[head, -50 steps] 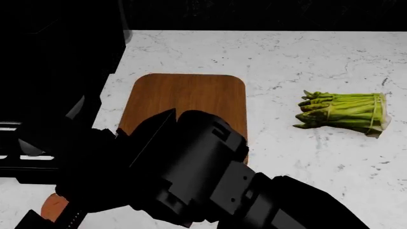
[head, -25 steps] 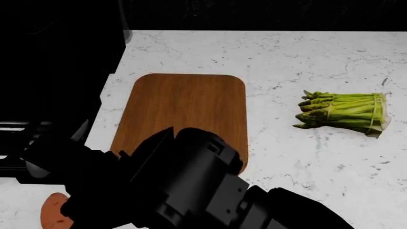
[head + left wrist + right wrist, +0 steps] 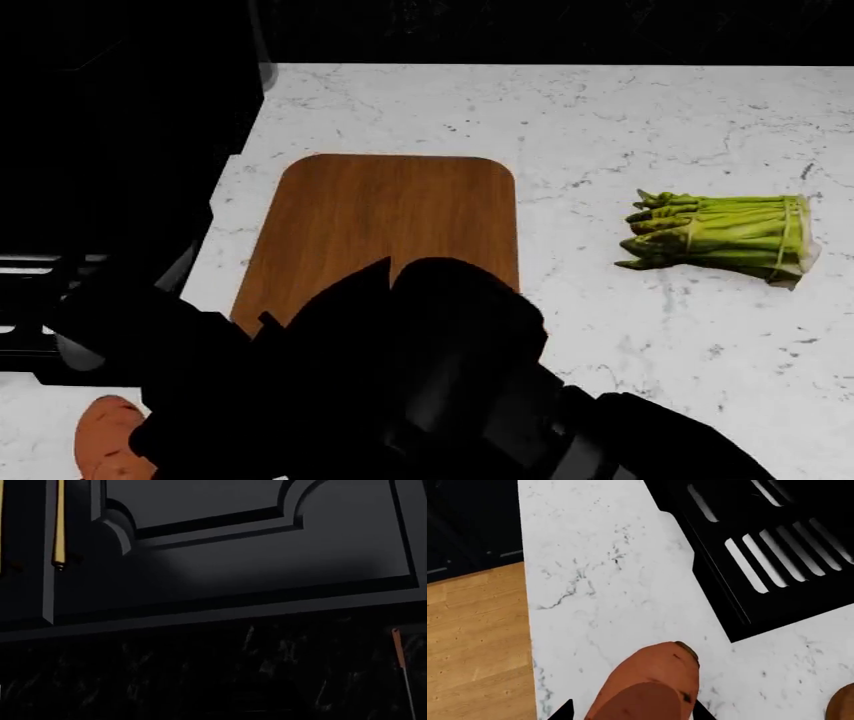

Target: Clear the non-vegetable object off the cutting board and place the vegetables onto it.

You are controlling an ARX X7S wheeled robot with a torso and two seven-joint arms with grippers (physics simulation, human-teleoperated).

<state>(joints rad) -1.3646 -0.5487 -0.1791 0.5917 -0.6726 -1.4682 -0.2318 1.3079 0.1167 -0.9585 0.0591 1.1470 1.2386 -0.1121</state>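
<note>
The reddish-brown cutting board (image 3: 387, 220) lies bare at the middle of the marble counter. The green asparagus bundle (image 3: 721, 238) lies on the counter to the board's right, apart from it. The orange-brown sweet potato (image 3: 104, 440) lies near the counter's front left, also in the right wrist view (image 3: 647, 685). My right gripper (image 3: 632, 712) is closed on the sweet potato, with a black fingertip on each side. A tan-brown edge, likely the mushroom (image 3: 844, 705), shows beside it. My right arm (image 3: 441, 400) hides the gripper in the head view. My left gripper is out of view.
A black stove grate (image 3: 774, 545) borders the counter by the sweet potato and fills the head view's left (image 3: 120, 150). The counter's front edge runs close to the sweet potato, with wooden floor (image 3: 474, 640) below. The left wrist view shows a dark cabinet panel (image 3: 220, 555).
My right arm has swung lower and toward the front left, uncovering more of the board's near end. More of the sweet potato shows now. The asparagus and board have not moved.
</note>
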